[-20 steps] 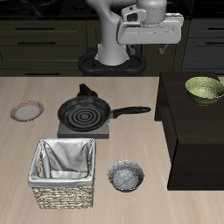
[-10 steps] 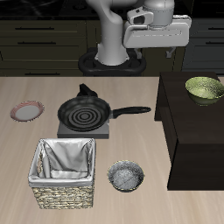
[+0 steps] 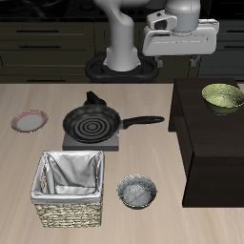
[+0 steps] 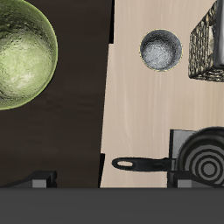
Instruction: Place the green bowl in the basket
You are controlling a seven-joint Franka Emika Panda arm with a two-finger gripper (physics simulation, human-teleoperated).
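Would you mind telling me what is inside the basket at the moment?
The basket holds only its light cloth lining; no bowl lies in it. The near wall hides part of its floor. The green bowl sits on the dark cabinet.

two bowls (image 3: 223, 96) (image 3: 137, 192), one basket (image 3: 70, 190), one pan (image 3: 93, 123), one plate (image 3: 29, 121)

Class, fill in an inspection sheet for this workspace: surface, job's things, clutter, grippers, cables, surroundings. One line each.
Surface: light wooden table, with a dark raised block at one side.
Job's things: small olive-green bowl sits on the dark block; square wicker basket with pale cloth lining stands near the table's front edge, holding nothing.
Clutter: black frying pan on a grey square burner; grey speckled bowl beside the basket; pink-rimmed plate.
Grippers: gripper raised high, touching nothing; jaws not discernible.
Cables: nothing seen.
Surroundings: dark cabinets behind.
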